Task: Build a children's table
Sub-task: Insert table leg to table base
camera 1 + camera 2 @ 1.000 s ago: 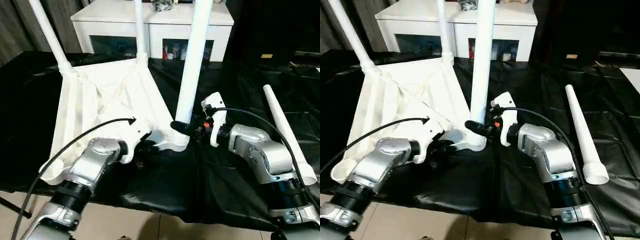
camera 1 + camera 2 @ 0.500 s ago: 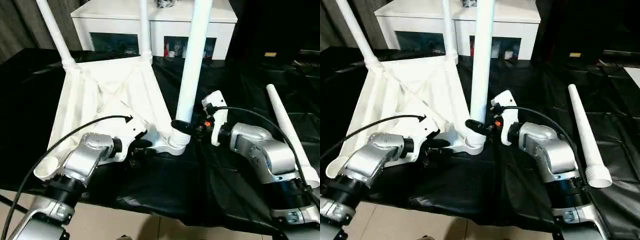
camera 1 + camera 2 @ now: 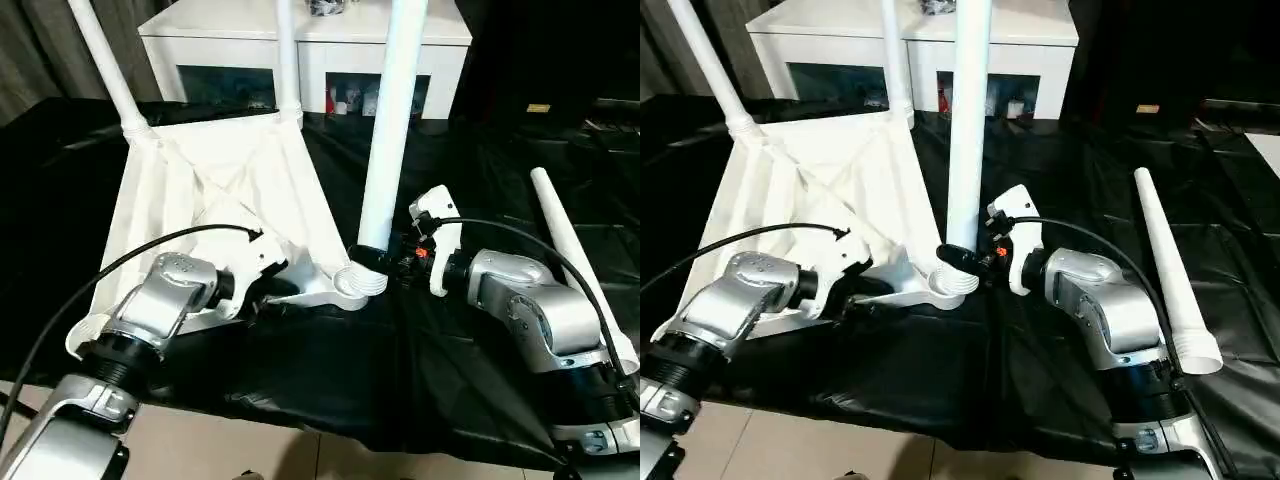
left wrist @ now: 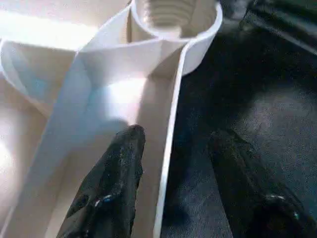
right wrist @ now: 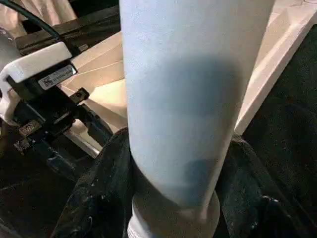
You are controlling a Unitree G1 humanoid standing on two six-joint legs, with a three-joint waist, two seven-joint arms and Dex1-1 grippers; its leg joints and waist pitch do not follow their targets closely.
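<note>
The right gripper (image 3: 962,258) with its two black fingers (image 5: 101,198) is pressed on the lower end of the long white tapered tube leg (image 3: 388,120), one finger on each side, and this leg is held almost upright just above the rounded corner socket (image 3: 360,282) of the white plastic rectangular table top (image 3: 215,205). The left gripper (image 4: 173,191) is spread: one black finger (image 4: 111,188) lies inside the ribbed underside, the other is outside over the black cover, and the thin white edge wall (image 4: 168,148) of the top passes between them without being pinched. The top lies upside down on the large black-covered work table (image 3: 330,370), on the robot's left part. Two more white legs (image 3: 105,65) stand in its far corners. A fourth white tube leg (image 3: 1170,270) lies loose on the black cover, to the right of the right arm. Behind the table stands a white cabinet with glass doors (image 3: 235,45).
</note>
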